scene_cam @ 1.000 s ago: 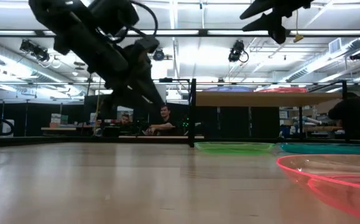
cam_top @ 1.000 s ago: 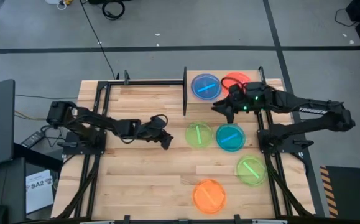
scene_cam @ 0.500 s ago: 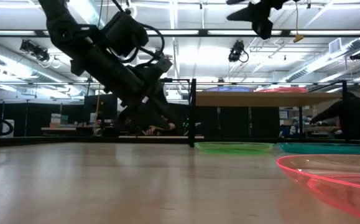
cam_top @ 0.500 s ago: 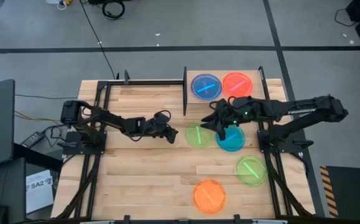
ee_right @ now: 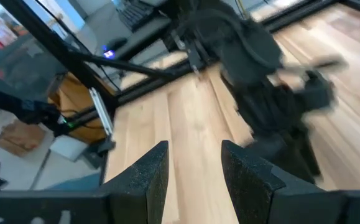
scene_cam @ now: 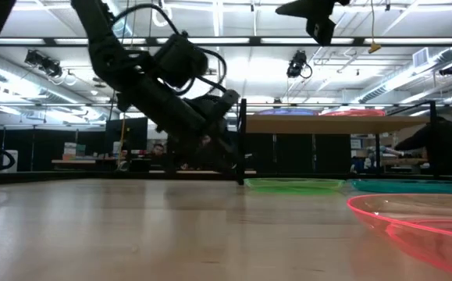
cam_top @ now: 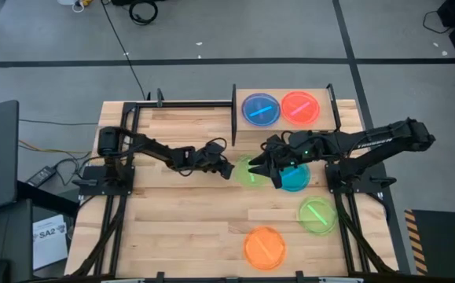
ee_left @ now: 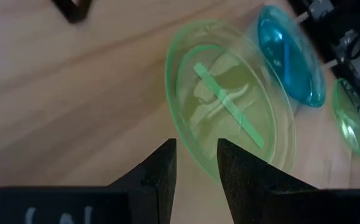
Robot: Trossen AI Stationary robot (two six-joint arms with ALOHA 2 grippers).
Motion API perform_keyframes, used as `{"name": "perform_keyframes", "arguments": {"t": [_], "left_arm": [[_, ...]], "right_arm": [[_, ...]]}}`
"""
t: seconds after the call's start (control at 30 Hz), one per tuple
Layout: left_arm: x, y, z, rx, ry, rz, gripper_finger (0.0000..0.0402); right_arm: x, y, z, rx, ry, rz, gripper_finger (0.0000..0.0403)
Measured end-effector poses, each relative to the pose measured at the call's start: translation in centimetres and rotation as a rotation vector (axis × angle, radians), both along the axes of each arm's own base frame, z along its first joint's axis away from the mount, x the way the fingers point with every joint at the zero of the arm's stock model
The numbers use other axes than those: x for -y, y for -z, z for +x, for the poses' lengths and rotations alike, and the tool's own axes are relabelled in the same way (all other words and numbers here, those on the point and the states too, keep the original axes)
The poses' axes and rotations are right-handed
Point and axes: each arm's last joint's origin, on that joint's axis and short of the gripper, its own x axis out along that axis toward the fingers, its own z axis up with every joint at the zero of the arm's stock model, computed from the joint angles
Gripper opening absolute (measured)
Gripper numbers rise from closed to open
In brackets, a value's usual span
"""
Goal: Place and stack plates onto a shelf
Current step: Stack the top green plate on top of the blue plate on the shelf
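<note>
Left gripper [cam_top: 225, 170] reached green plate [cam_top: 250, 170].

A robotics lab or industrial workshop: a wooden worktable [cam_top: 188, 220] on a black metal frame [cam_top: 133, 118] stands on grey concrete floor [cam_top: 211, 31] with taped lines, ceiling strip lights [scene_cam: 210, 40] overhead, seated people [scene_cam: 159, 152] at benches behind.

Left hand [cam_top: 225, 170] low, right hand [cam_top: 263, 170] raised, both open
</note>
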Motion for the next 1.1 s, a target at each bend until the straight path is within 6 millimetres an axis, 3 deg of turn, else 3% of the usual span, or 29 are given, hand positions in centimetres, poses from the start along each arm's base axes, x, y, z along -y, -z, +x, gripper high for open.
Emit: {"name": "perform_keyframes", "arguments": {"t": [0.33,0.8,1.1], "left_arm": [[-0.3,0.4,3.4,-0.034,0.015,-0.01,0.0123],[-0.5,0.2,3.6,-0.025,0.023,0.009,0.0123],[-2.1,0.0,3.5,-0.02,-0.018,0.01,0.0123]], "right_arm": [[-0.1,0.0,0.0,0.002,-0.007,0.001,0.0153],[-0.2,0.0,0.0,0.001,-0.012,0.002,0.0153],[-0.2,0.0,0.0,0.0,-0.012,0.002,0.0153]]}}
